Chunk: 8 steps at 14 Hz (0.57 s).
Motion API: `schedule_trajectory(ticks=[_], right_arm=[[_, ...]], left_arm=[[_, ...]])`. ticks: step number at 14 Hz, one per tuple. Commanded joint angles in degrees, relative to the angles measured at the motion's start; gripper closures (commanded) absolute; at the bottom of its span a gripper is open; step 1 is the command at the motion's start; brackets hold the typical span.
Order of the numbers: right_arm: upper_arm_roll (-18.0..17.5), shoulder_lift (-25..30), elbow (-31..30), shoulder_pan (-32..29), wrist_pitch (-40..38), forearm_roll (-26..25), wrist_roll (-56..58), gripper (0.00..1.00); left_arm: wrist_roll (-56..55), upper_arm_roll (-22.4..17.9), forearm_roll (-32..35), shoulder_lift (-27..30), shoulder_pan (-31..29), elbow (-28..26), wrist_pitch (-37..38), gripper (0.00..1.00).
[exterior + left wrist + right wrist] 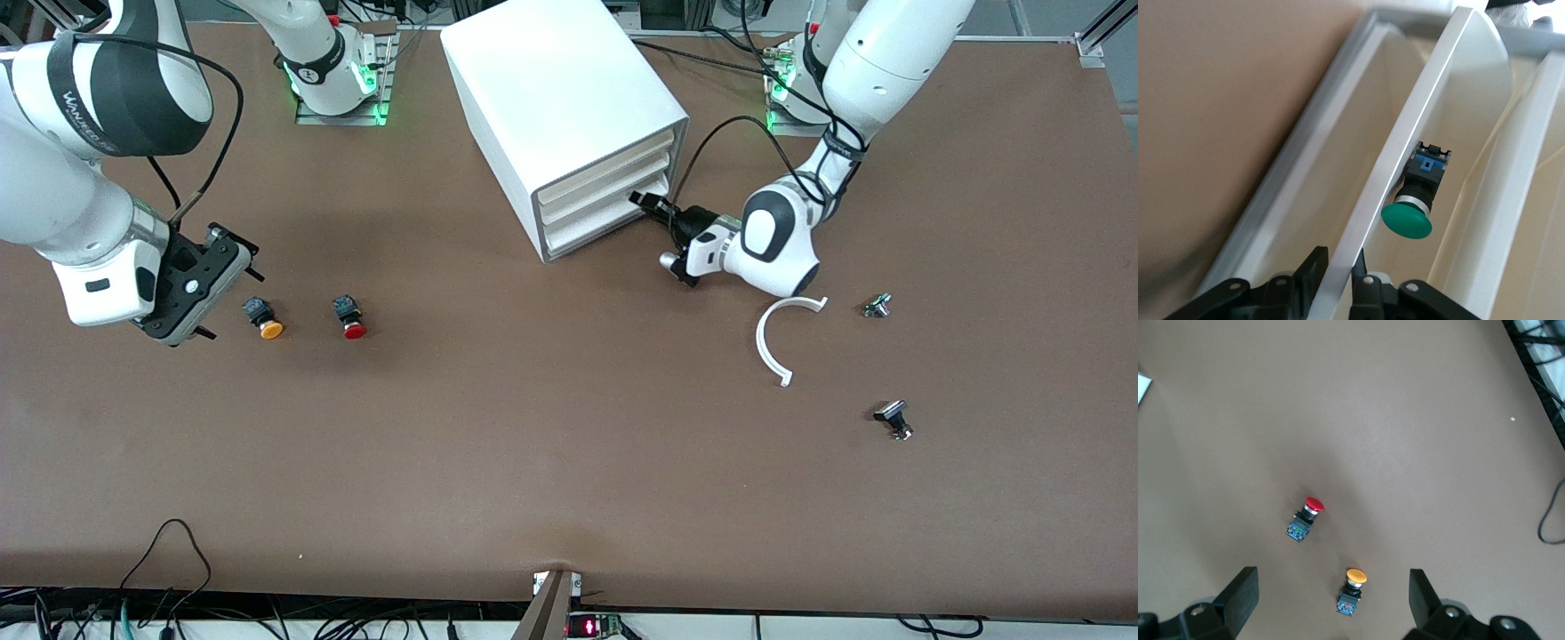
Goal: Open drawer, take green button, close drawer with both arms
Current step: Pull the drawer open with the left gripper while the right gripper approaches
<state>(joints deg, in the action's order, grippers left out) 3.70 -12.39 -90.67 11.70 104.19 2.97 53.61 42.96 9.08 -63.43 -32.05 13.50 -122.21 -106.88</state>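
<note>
Green-capped button (1413,199) lies inside the drawer (1405,160), whose thin front edge the left gripper (1338,280) clamps between its fingers. Right gripper (197,283) hangs wide open and empty over the bench (533,427), near the orange button (264,318) and red button (349,316).

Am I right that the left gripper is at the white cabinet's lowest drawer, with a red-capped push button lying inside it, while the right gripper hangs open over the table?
Not quite: the push button in the shallow white plastic drawer has a round green cap, as the left wrist view shows. The left gripper is at that lowest drawer of the white box cabinet, and the right gripper hangs open over the brown table.
</note>
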Motion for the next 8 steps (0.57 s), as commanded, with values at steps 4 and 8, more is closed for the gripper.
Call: schedule_trajectory(ticks=[4, 8], right_arm=[[-1.5, -1.0, 4.2, 2.8, -1.5, 2.3, 21.5, 0.0], [-3.8, -1.9, 5.2, 6.5, 1.7, 2.2, 27.6, 0.0]], left_arm=[[-0.8, -7.1, 4.1, -0.7, -0.3, 9.2, -8.4, 1.0], [-0.3, -7.1, 3.4, -0.5, -0.8, 9.5, -11.3, 0.26]])
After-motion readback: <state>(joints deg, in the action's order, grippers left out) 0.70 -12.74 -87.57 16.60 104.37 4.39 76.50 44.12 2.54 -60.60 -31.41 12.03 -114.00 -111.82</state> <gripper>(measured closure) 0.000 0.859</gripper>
